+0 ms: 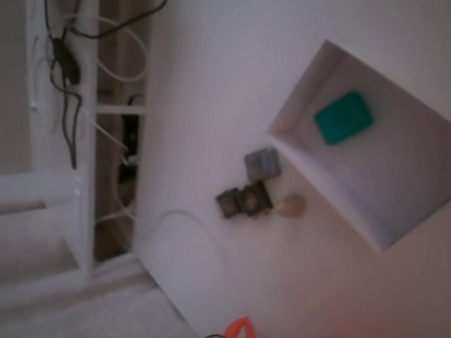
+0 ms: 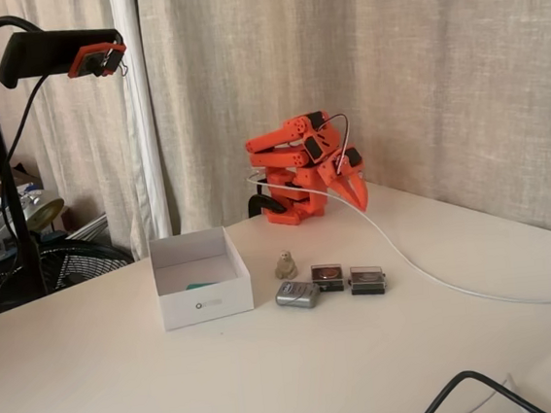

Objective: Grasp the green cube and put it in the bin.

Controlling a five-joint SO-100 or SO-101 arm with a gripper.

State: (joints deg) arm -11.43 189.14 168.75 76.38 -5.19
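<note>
- The small teal-green cube (image 1: 343,117) lies inside the large white rectangular bin (image 2: 207,305), near one corner.
- The orange arm's gripper (image 2: 355,187) rests folded, empty; whether its jaws are parted is unclear.

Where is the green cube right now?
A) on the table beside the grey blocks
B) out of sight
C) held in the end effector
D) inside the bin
D: in a fixed view the green cube lies on the floor of the bin, near one corner.
</note>
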